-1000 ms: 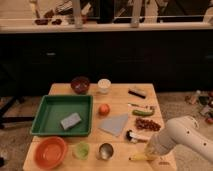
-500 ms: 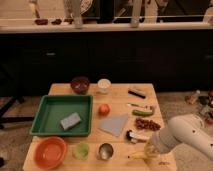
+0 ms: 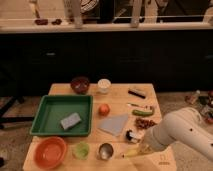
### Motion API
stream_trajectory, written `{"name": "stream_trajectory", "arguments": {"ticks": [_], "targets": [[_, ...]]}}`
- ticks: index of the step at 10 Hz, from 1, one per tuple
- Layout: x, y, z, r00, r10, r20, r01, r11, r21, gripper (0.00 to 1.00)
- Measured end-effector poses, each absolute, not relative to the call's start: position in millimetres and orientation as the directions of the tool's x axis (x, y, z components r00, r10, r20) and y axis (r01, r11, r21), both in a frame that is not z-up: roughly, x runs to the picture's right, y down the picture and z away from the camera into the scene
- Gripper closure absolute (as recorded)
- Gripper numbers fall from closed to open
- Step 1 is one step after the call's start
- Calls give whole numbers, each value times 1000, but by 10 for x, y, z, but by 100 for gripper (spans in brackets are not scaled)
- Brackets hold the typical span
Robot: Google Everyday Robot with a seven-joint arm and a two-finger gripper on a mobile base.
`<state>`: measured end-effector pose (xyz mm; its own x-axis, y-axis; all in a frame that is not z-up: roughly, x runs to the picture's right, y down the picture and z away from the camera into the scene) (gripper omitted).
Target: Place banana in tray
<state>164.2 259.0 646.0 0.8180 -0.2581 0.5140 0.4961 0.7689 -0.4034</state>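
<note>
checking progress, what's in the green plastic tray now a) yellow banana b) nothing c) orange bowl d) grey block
d: only a grey rectangular block lies in the large rectangular green plastic tray; the small yellow banana is outside it, by the pincer at front right

From the gripper (image 3: 144,149), at the table's (image 3: 118,97) front right, the way to the tray (image 3: 59,103) is barred by a steel cup (image 3: 105,150) and cloth (image 3: 116,124); a sponge (image 3: 70,121) is set inside.

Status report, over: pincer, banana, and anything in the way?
Pincer raised at front right of wooden table, at small yellow banana. Banana outside large green plastic tray. Small metal cup stands between.
</note>
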Motion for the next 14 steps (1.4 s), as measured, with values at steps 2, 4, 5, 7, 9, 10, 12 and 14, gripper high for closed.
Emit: {"name": "stream_trajectory", "arguments": {"ticks": [2, 4, 5, 7, 9, 10, 12, 14], "targets": [[1282, 2471, 6449, 803, -299, 515, 529, 756, -385, 100], [869, 2368, 6486, 786, -334, 520, 560, 741, -370, 100], [680, 2305, 6512, 779, -349, 521, 572, 736, -362, 100], [434, 2191, 6553, 773, -368, 517, 584, 731, -353, 100], [422, 2172, 6557, 774, -369, 514, 583, 732, -353, 100], [428, 2172, 6557, 775, -369, 513, 582, 732, -353, 100], [415, 2170, 6558, 773, -370, 515, 584, 731, -352, 100], [415, 2169, 6558, 773, -370, 515, 584, 731, -352, 100]]}}
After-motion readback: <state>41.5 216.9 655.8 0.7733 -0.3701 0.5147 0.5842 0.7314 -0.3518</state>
